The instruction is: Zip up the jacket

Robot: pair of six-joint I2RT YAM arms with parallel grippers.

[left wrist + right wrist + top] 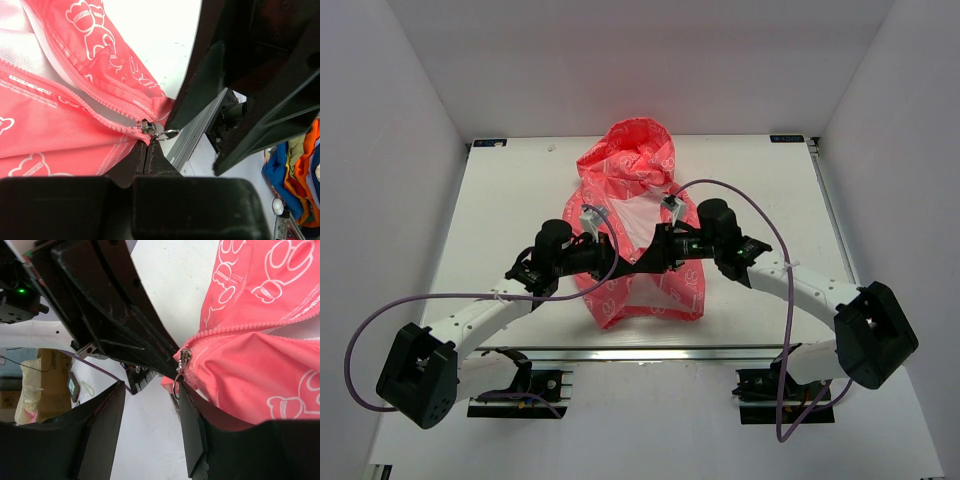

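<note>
The coral-pink jacket [638, 200] lies mid-table with its hood at the far end. Its front is unzipped, showing white lining [635, 222]. Both grippers meet over its lower front. My left gripper [146, 148] is shut, pinching the jacket's hem [75, 135] at the foot of the zipper, just below the metal slider [148, 127] and its ring pull [169, 134]. My right gripper [150, 415] is open. The slider [184, 359] and ring pull [176, 385] hang just above its right finger [192, 430], and jacket fabric [260, 375] lies behind that finger.
A metal rail [650, 352] runs along the table's near edge, with both arm bases and purple cables [770, 230] beside it. White walls close the left, right and far sides. Coloured cloths [300, 165] lie off the table.
</note>
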